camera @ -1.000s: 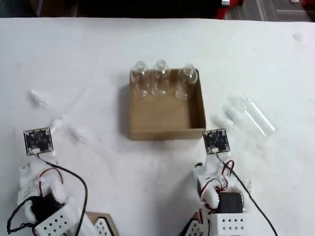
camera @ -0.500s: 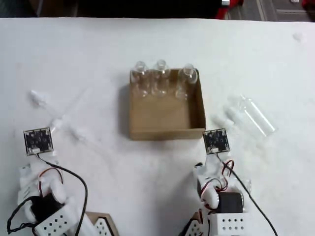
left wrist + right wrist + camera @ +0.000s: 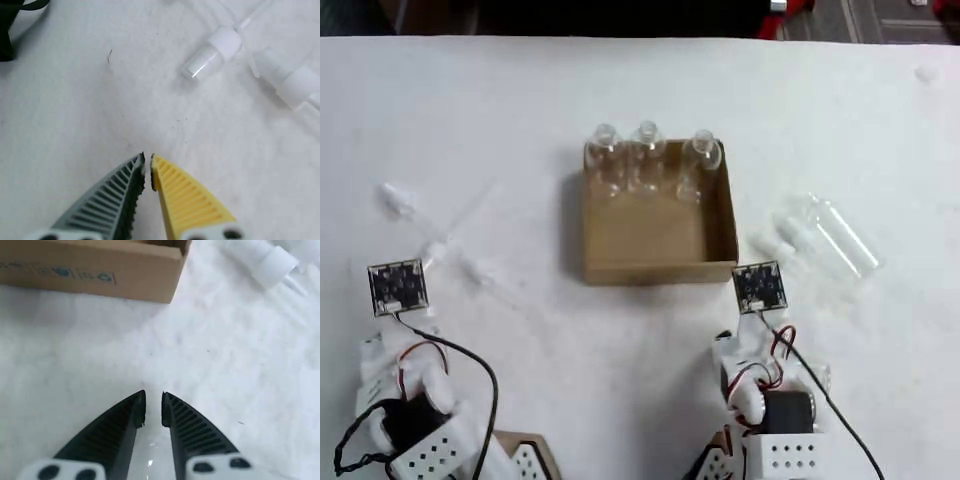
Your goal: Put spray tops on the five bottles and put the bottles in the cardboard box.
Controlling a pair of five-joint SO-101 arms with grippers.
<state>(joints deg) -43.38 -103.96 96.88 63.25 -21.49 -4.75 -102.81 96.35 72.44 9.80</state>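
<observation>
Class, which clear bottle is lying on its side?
The bottle on the table, right of the cardboard box, lies flat; the three bottles inside the box stand upright.

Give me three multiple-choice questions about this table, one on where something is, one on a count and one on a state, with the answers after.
1. Where does the bottle lying on its side rest relative to the cardboard box?
A) inside it
B) on the table, on the right arm side of it
C) on the left arm's side of it

2. How many bottles stand in the box?
A) one
B) three
C) five

3. The left gripper is:
A) shut on a bottle
B) wide open
C) shut, holding nothing

Answers:
1 B: it lies on the white table beyond the box's wall on that side.
2 B: three necks line the box's far wall.
3 C: its grey and yellow fingers nearly meet over bare table.
</observation>
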